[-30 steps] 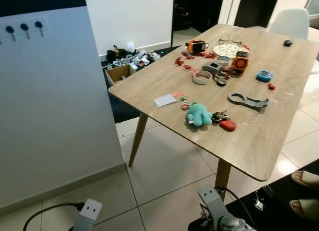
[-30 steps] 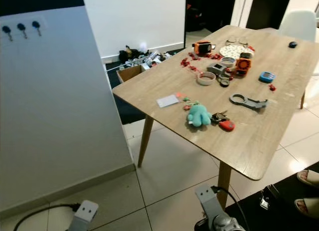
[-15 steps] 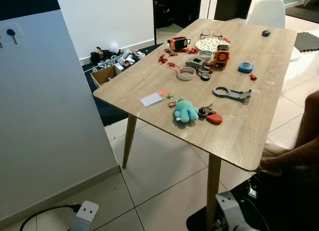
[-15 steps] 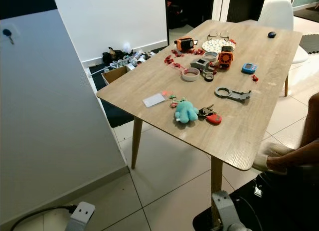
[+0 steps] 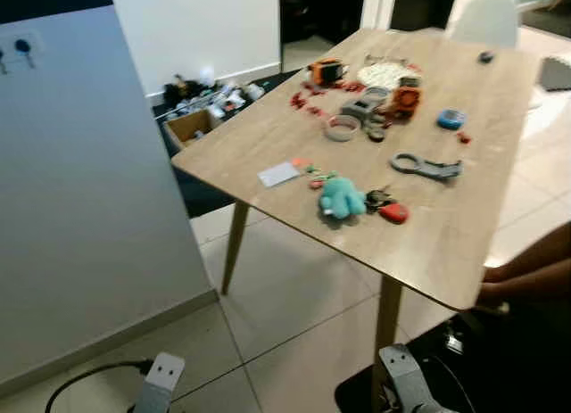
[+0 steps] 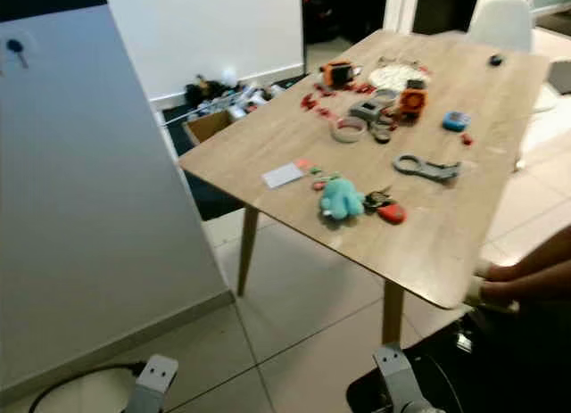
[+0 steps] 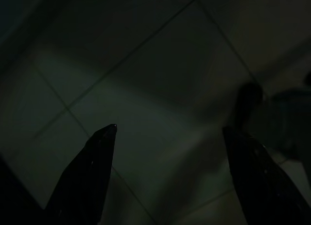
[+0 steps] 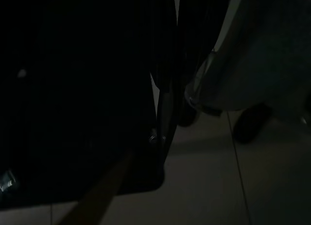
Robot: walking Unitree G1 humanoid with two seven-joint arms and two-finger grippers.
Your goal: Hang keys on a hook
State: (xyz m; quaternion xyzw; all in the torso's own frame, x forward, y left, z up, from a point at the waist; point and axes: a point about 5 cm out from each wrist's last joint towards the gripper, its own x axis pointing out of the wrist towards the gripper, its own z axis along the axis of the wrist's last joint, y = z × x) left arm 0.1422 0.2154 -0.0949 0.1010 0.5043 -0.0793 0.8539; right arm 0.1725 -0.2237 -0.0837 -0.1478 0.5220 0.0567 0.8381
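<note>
The keys (image 5: 378,199) lie on the wooden table (image 5: 268,141) near its front edge, joined to a teal plush octopus (image 5: 342,197) and a red fob (image 5: 393,213). Dark hooks (image 5: 22,47) sit high on the grey wall panel at the far left. Both arms are held well above the floor, the left arm (image 5: 157,383) and the right arm (image 5: 401,389), far from the keys. In the left wrist view my left gripper (image 7: 169,130) is open over dim floor tiles with nothing between its fingers. The right wrist view is very dark.
The table also carries a white card (image 5: 278,174), a tape roll (image 5: 341,128), a grey tool (image 5: 426,167) and small gadgets. A cardboard box (image 5: 192,128) with clutter stands on the floor behind. A person's limb (image 5: 526,275) reaches in at the right, above a black mat (image 5: 482,359).
The whole picture has shifted and blurred as the camera moved; the hooks slid toward the left edge. A person's limb has come in at the right. Nothing on the table moved.
</note>
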